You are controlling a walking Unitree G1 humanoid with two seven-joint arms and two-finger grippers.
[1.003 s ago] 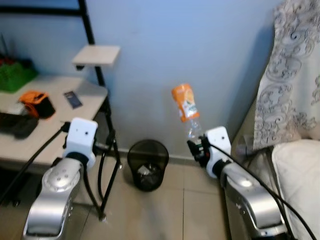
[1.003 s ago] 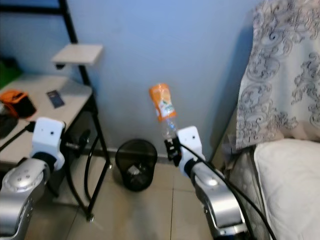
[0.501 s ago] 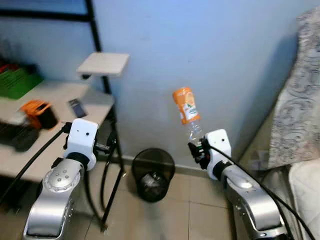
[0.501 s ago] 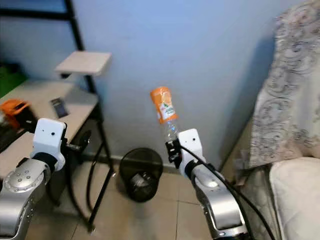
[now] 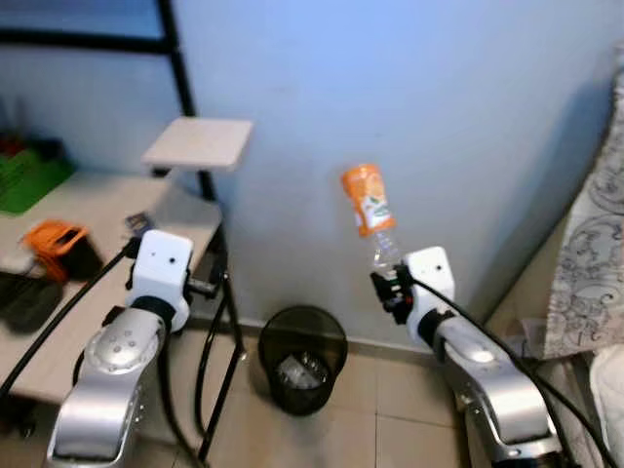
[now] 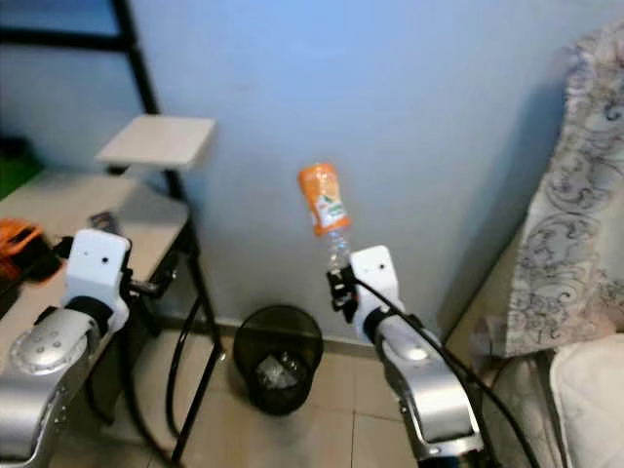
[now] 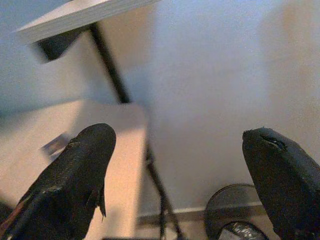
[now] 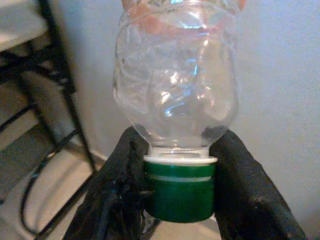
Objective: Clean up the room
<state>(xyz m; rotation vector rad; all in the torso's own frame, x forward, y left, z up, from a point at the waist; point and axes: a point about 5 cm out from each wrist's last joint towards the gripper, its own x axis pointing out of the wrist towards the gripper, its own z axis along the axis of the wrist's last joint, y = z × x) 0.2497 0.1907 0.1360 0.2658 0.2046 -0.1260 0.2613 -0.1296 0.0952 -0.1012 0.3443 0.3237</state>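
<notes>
At 7 o'clock and below the right tool [image 5: 390, 290] sits the black wire bin [image 5: 302, 357] on the floor by the wall. Right tool is clamped on the green cap [image 8: 179, 189] of the plastic bottle [image 5: 370, 210], long axis near vertical, base up. Left tool [image 7: 180, 185] wide open, empty, beside the surface [image 5: 73, 210]. Right arm nearer the bin; likely drop there.

Two black fingers [image 7: 70, 185] of the left gripper [image 7: 175, 180] stand wide apart at the lower corners of the frame. Between them is a pale wall [image 7: 220, 75]. A desk [image 7: 60, 135] lies at centre left, a shelf [image 7: 75, 17] at upper left on a black post [image 7: 107, 65]. A bin [image 7: 232, 217] sits at bottom right of centre.
</notes>
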